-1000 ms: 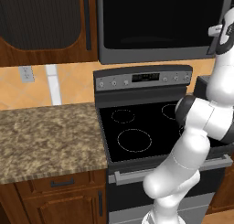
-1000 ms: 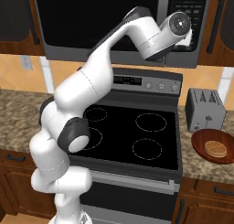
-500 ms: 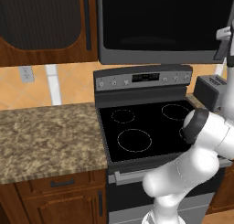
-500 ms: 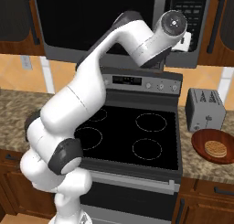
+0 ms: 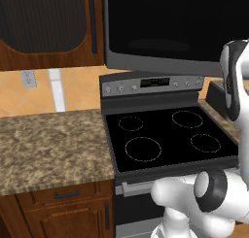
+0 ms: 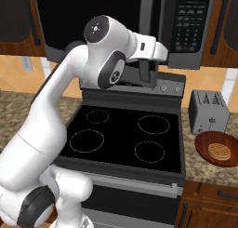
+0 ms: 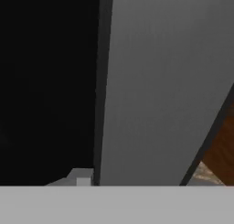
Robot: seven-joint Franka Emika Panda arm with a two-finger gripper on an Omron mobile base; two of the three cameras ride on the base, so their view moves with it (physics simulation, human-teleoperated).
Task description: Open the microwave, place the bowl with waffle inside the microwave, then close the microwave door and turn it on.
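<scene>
The gripper (image 6: 146, 76) is being held up at the lower edge of the microwave (image 6: 193, 27), at the lower part of the door handle (image 6: 157, 13). The dark lower end of the handle is pointing down below it in the right base view. How wide the jaws are standing cannot be told, and no grip on the handle can be confirmed.

The relation being relied on for the coming move: the handle is a long grey bar with its long axis vertical. It is sitting at the right side of the microwave door (image 6: 69, 17), next to the button panel, and it is running past the gripper, very near it. In the hand view a broad grey surface (image 7: 160, 81) is being seen close up beside dark glass (image 7: 45, 81); this is being judged to be the handle or door frame, almost touching the hand. A pull toward the robot on that bar is being judged as the step in hand, with the hinge presumably on the far left side. Whether the door is already ajar cannot be told.

The bowl with waffle (image 6: 218, 150) is sitting on the counter right of the stove (image 6: 125, 138), in front of the toaster (image 6: 209, 111). It is lying well below the gripper, on its right, and is not being touched.
</scene>
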